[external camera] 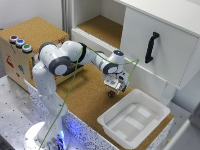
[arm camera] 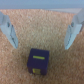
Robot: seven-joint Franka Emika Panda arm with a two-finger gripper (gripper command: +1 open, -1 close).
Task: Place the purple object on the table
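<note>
The purple object (arm camera: 37,60) is a small dark purple block with a yellow mark. In the wrist view it lies on the brown cork table (arm camera: 45,25), just in front of the gap between my two pale fingers (arm camera: 9,30). My gripper (arm camera: 41,46) is open and empty. In the exterior view the purple object (external camera: 111,93) sits on the table (external camera: 85,90), directly under my gripper (external camera: 116,87), which hovers close above it. It lies a little to the exterior view's left of the white tray.
A white plastic tray (external camera: 141,129) stands on the table at the exterior view's right. A cork-topped box with coloured buttons (external camera: 20,42) stands at the left. A white cabinet with an open compartment (external camera: 100,31) and a black handle (external camera: 151,46) is behind. A green cable (external camera: 75,80) hangs along the arm.
</note>
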